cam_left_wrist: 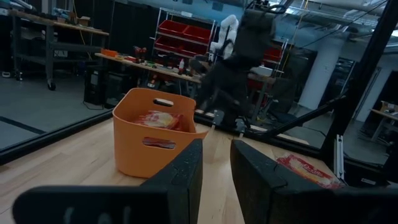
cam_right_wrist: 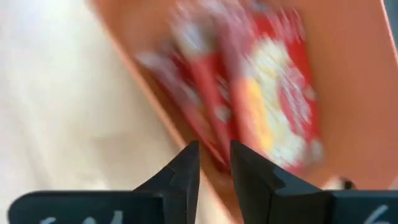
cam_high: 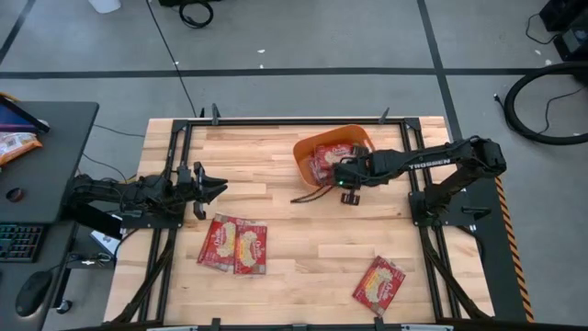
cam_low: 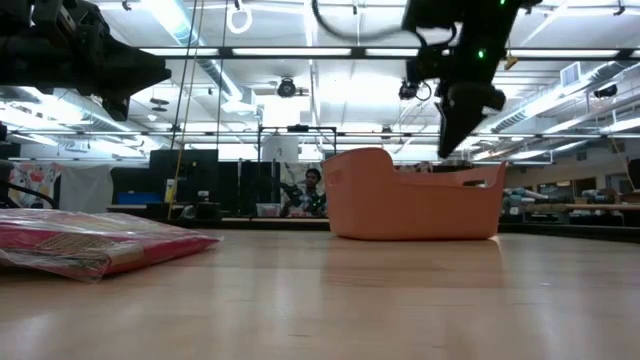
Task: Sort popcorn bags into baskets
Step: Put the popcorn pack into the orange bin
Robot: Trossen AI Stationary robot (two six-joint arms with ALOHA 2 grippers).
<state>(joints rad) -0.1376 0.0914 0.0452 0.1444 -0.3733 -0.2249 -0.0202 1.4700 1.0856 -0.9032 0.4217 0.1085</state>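
Nearest you, two popcorn bags (cam_high: 233,245) lie flat, another (cam_high: 379,284) well apart. Your right gripper (cam_high: 348,187), fingers slightly parted and empty, hovers at the basket (cam_high: 308,153), which already holds bags. Your left gripper (cam_high: 213,188) waits, fingers slightly apart. Next, reach for a loose bag.

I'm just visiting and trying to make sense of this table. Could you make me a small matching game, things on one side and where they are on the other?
Things:
1. orange tub
2. pair of red packets
3. single red packet
4. right end effector

Places:
A. alone near the table's front edge, right side
B. just over the tub's front rim
C. far side of the table, packets inside
D. side by side in front of the left arm

Pairs: 1-C, 2-D, 3-A, 4-B
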